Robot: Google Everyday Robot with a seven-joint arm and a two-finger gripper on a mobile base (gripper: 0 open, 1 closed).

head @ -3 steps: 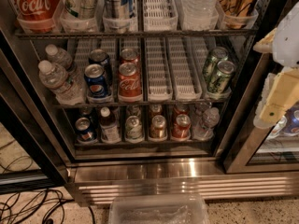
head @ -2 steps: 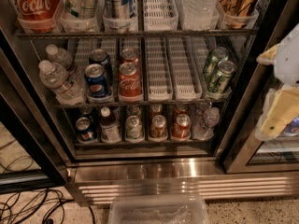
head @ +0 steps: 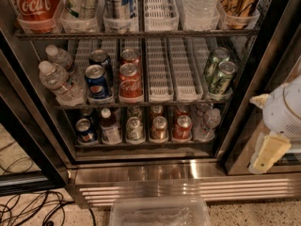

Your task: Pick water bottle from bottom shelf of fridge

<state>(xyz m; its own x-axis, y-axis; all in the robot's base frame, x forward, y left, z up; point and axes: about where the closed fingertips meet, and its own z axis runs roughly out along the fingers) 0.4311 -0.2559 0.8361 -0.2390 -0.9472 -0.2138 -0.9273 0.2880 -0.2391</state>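
The fridge [head: 141, 173] stands open in front of me, with wire racks and a ribbed steel base. The water bottle [head: 207, 124], small, clear and clear-capped, stands in the rightmost lane of the dark bottom shelf [head: 141, 145], with another clear bottle behind it. My gripper [head: 263, 126] hangs outside the fridge at the right, in front of the door frame, level with the bottom shelf and well apart from the bottle. Its two cream fingers [head: 269, 152] are spread, with nothing between them.
Several cans and a white-capped dark bottle [head: 110, 126] fill the other bottom lanes. The middle rack holds bigger white-capped bottles [head: 59, 81], soda cans, green cans [head: 218, 72] and white lane trays. A clear plastic bin [head: 160, 213] and cables [head: 28, 208] lie on the floor.
My gripper has come down along the right door frame, from the level of the middle rack to the level of the bottom shelf. Nothing in the fridge has moved.
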